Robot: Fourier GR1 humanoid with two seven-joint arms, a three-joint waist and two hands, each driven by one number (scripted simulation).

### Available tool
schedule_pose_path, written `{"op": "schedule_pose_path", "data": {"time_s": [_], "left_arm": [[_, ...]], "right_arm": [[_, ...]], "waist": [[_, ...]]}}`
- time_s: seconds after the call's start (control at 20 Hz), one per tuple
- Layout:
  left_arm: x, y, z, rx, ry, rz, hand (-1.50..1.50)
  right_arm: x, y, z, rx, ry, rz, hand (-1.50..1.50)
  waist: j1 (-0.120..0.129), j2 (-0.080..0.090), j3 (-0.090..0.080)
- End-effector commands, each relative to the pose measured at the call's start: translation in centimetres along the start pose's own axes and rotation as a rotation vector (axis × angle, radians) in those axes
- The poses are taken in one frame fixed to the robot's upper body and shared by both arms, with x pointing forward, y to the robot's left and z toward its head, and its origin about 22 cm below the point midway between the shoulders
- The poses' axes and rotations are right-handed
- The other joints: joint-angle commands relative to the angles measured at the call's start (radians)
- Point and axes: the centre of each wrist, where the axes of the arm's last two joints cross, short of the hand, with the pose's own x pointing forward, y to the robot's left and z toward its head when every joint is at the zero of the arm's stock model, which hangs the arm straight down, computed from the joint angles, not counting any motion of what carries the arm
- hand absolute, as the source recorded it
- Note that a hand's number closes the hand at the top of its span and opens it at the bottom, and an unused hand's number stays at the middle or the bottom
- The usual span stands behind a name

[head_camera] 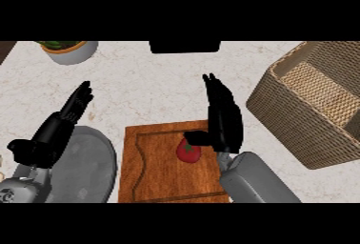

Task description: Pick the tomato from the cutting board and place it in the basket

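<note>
Hovering over cutting board (151,164), right hand (224,119): fingers straight, pressed together, thumb out just beside tomato (187,152), which lies on the board's right half, ungrasped. Lower the palm, curl round tomato squarely, then lift toward basket (281,114) at right. Left hand (60,126) rests open, left.

The tomato (188,152) is small, round and red, with a darker spot near its top. It lies on the cutting board (151,162), in the board's right half, about midway along its length. The cutting board is reddish-brown wood with a groove running inside its edge, flat on the counter. The basket (295,124) is deep, open-topped tan wicker, standing to the board's right, turned at an angle.
</note>
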Motion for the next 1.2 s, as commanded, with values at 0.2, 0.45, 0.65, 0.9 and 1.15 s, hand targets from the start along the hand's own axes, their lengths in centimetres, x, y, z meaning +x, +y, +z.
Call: {"op": "schedule_pose_path", "data": {"time_s": [0.2, 0.45, 0.65, 0.9, 1.15], "left_arm": [[0.4, 0.4, -0.4, -0.009, -0.019, 0.003, 0.0], [0.4, 0.5, -1.2, 0.009, -0.038, 0.003, 0.0], [0.2, 0.1, -0.3, -0.017, -0.022, 0.012, 0.0], [0.8, 1.1, -1.4, 0.015, -0.037, -0.008, 0.0], [0.2, 0.8, -0.5, -0.037, -0.037, 0.019, 0.0]], "right_arm": [[7.4, -2.8, 1.2, 0.311, 0.189, 0.266, -1.5], [10.6, -7.8, 3.3, 0.376, 0.219, 0.26, -1.5], [10.7, -10.7, 4.5, 0.349, 0.246, 0.229, -1.5], [9.8, -12.2, 5.6, 0.32, 0.239, 0.242, -1.5], [8.5, -11.2, 7.0, 0.287, 0.287, 0.174, -1.5]], "waist": [[0.01, 0.004, 0.007], [0.009, 0.011, 0.01], [0.012, 0.008, 0.011], [0.005, 0.015, 0.011], [0.036, 0.024, 0.012]]}}
